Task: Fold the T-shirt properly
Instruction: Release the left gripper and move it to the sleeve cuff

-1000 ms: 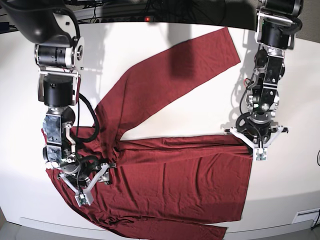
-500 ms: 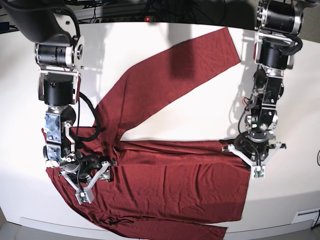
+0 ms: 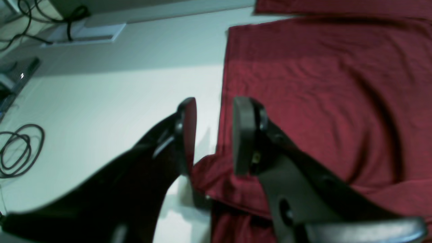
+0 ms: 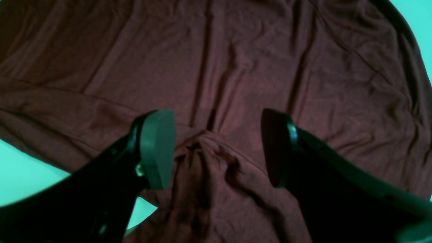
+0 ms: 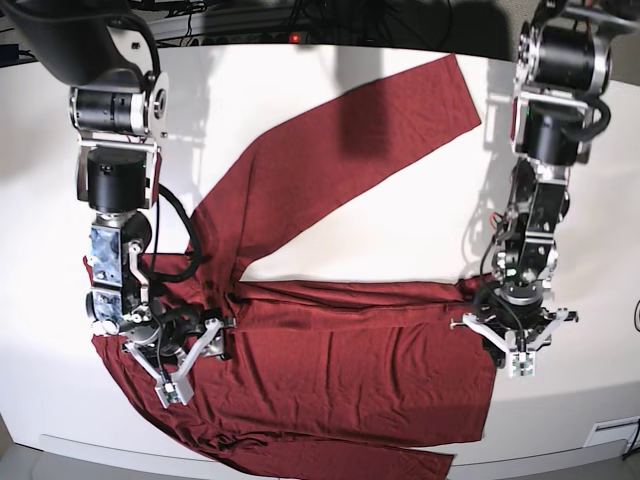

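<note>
The T-shirt (image 5: pixel 340 350) lies spread on the white counter (image 5: pixel 400 230), one sleeve angled toward the far edge. The left gripper (image 3: pixel 212 135) hovers at the hem corner with its jaws parted and nothing between them — a small bunch of fabric sits just below. The right gripper (image 4: pixel 216 148) stands spread wide over a raised pucker near the shoulder. Each should pinch only the top fold — both rising together, so the cloth stays taut.
</note>
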`<state>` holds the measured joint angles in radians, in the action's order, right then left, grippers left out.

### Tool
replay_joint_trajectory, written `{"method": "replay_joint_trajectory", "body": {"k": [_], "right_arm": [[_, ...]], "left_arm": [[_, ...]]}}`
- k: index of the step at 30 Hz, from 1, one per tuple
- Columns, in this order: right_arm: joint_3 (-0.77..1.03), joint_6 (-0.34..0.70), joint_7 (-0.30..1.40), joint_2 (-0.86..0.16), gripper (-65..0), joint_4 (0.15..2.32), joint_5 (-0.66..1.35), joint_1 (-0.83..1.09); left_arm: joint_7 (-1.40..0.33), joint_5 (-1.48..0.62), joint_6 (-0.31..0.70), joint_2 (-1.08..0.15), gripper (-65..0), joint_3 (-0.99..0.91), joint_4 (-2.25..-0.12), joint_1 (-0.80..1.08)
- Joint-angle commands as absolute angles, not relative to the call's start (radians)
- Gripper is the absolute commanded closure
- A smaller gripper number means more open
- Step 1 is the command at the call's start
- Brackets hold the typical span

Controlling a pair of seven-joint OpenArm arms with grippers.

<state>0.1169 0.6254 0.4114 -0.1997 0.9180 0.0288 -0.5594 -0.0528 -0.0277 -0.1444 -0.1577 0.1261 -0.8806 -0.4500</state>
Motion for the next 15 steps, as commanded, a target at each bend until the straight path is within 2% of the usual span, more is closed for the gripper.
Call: {"method": "replay_joint_trajectory", "body": {"k": [1, 4, 7, 11, 15], "right_arm": [[0.117, 0.629, 0.387, -0.208, -39.2, 0.936, 0.038, -0.595], [0.117, 0.636, 0.391, -0.212, -39.2, 0.937, 0.047, -0.595], [0.117, 0.69, 0.459, -0.234, -39.2, 0.939, 0.134, -0.595], [0.117, 0.698, 0.599, -0.278, -39.1, 0.984, 0.226, -0.567], [0.117, 0.698, 0.649, -0.318, -39.1, 1.034, 0.261, -0.495]], "left_arm": [[-0.03, -0.027, -0.144, -0.164, -17.6, 0.126, -0.866, -0.498], [-0.13, -0.028, -0.145, -0.17, -17.6, 0.126, -0.841, -0.531], [-0.255, -0.049, -0.145, -0.182, -17.6, 0.126, -0.923, -0.523], [-0.378, -0.137, -0.138, -0.221, -17.6, 0.126, -1.153, -0.428], [-0.389, -0.192, -0.126, -0.258, -17.6, 0.126, -1.39, -0.265]]}}
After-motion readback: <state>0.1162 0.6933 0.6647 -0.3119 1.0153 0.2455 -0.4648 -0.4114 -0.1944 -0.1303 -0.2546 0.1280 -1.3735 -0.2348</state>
